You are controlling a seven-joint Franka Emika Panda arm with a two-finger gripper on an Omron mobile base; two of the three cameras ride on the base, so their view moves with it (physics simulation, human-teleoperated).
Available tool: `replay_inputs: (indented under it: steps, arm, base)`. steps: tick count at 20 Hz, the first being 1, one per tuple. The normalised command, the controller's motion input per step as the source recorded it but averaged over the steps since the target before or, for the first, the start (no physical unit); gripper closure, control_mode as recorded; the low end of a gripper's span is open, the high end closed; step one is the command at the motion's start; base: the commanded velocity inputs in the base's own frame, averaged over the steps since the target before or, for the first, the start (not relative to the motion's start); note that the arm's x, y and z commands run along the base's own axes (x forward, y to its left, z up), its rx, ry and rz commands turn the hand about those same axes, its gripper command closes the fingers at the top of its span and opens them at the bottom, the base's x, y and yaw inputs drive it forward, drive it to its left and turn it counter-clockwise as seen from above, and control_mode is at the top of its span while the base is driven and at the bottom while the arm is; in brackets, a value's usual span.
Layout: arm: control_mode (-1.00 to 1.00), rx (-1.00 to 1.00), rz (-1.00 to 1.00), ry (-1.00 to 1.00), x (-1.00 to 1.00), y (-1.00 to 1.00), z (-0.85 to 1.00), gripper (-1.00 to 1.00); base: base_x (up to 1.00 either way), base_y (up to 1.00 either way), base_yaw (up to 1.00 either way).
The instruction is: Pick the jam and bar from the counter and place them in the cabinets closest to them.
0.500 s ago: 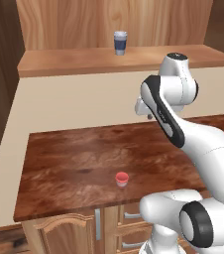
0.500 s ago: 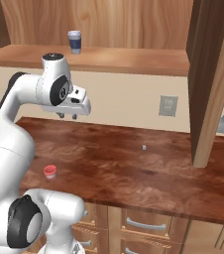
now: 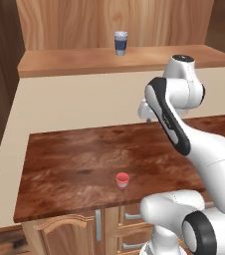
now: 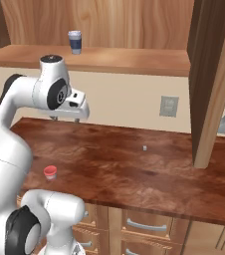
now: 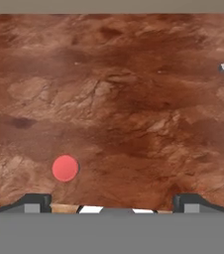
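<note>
Hand view: jam (image 5: 65,168) sits on the bench (image 5: 134,109) toward your base from the pincer (image 5: 113,202), offset left; tips spread apart, nothing held.

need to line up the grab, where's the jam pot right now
The jam sits on the counter near its front edge, close to the robot's base; in the hand view it lies lower left, beyond the open gripper.

No text, label, brand, number or sign could be read anywhere. The cup (image 3: 120,43) on the shelf above the counter (image 3: 74,164) carried a blue band with no legible print.
</note>
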Motion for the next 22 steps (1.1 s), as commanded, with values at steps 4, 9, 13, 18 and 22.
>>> replay_inputs:
  steps: [4,9,13,18,22]
  arm:
    - [-1.00,0.03,0.00,-0.01,-0.43,0.01,-0.12,-1.00]
    - [-1.00,0.04,0.00,0.00,-0.28,0.11,-0.18,-1.00]
    - [-1.00,0.00,0.00,0.00,-0.04,0.25,-0.26,-1.00]
    - [-1.00,0.00,0.00,0.00,0.00,0.31,-0.30,-1.00]
    - [-1.00,0.00,0.00,0.02,0.00,0.26,-0.34,-1.00]
  base:
    - [0.00,0.00,0.00]
    - [0.00,0.00,0.00]
    - [0.00,0.00,0.00]
    - [0.00,0.00,0.00]
    - [0.00,0.00,0.00]
